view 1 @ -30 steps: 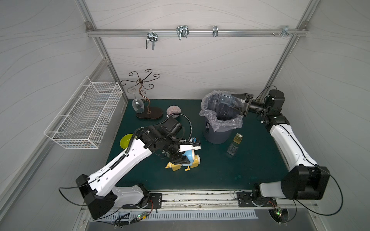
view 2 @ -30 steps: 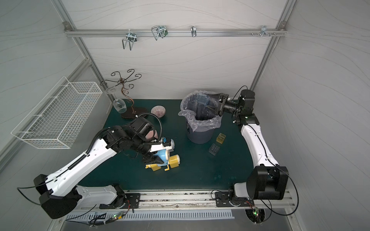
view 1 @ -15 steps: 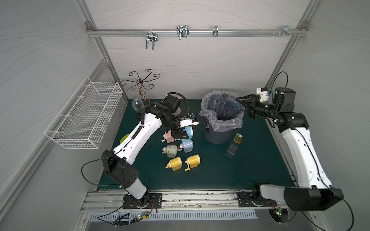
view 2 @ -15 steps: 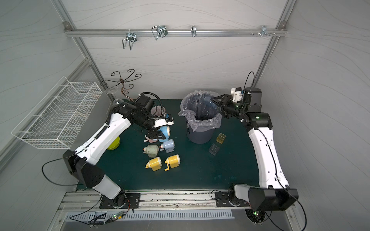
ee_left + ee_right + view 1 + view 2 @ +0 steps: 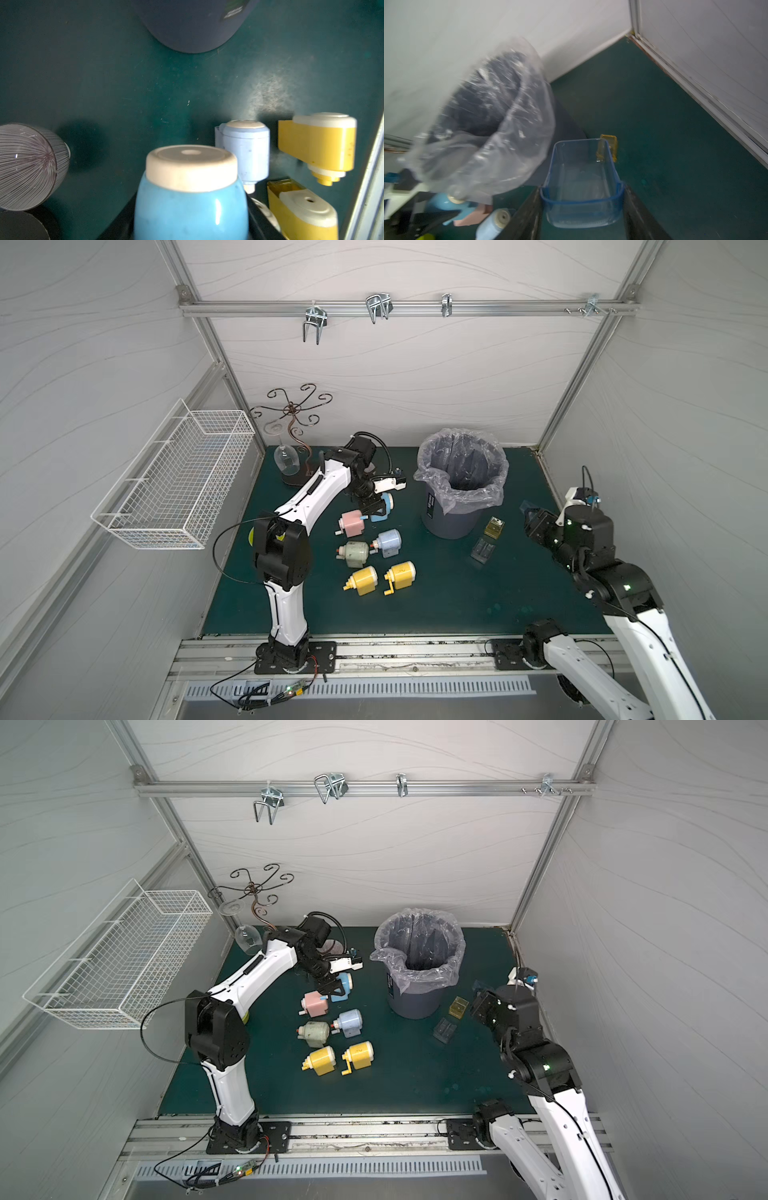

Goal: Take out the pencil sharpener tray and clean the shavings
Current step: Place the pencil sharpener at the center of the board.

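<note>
well, white walls [image 5: 395,364] flank a dark green mat [image 5: 436,605].

Left gripper [image 5: 329,989] holding blue sharpener [image 5: 345,982], lined bin [image 5: 415,1006]

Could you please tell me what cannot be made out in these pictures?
- Shavings: none visible; grey plastic-lined bin dark inside in both top views, blurred in right wrist view.
- Bright blue sharpener: underside hidden by left gripper, cut off at left wrist view's edge.
- Clear blue-rimmed tray: mostly hidden behind right gripper in top views.
</note>
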Controlling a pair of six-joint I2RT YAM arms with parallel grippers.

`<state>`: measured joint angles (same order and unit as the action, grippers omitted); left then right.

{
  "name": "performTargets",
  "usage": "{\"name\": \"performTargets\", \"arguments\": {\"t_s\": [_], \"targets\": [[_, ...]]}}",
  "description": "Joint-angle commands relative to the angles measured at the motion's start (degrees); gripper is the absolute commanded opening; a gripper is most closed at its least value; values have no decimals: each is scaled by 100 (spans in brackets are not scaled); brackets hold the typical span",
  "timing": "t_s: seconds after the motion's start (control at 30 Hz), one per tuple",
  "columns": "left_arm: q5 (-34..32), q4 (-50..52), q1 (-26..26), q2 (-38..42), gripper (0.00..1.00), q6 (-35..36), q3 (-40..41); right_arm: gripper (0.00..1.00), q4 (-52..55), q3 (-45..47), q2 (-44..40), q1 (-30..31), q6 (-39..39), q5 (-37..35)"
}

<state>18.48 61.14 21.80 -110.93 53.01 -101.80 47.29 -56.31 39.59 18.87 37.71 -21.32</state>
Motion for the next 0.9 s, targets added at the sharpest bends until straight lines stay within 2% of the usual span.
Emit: {"name": "performTargets", "arguments": {"t_s": [0.0,0.1,0.17,0.3,0.4,0.47,0.5,0.6,0.7,0.87], "targets": [[-150,-357,2,-292,0,245,-164,0,822,332,-138,53,811,-635],[-136,-511,-61,-546,0,153,-171,0,807,681,-312,205,1198,-663],[-134,-752,-71,-585,0,138,-25,0,859,770,-347,559,1443,-991],[-245,-1261,-71,-641,0,148,374,0,1293,732,-62,1793,2210,-2123],[-459,-1562,-80,-696,0,45,591,0,1508,736,252,2898,2866,-2704],[-410,-1648,-80,-728,15,17,684,0,2037,679,498,3699,3716,-3168],[-378,-1675,-80,-762,22,-8,721,0,2535,619,640,4155,4475,-3440],[-326,-1744,-71,-885,31,-52,759,0,3861,453,1084,5099,6379,-3802],[-263,-1844,-62,-976,35,-78,762,0,4540,310,1503,5591,7269,-3774],[-285,-2017,-10,-1046,39,-103,771,0,4686,270,1912,6145,7963,-3640]]}}
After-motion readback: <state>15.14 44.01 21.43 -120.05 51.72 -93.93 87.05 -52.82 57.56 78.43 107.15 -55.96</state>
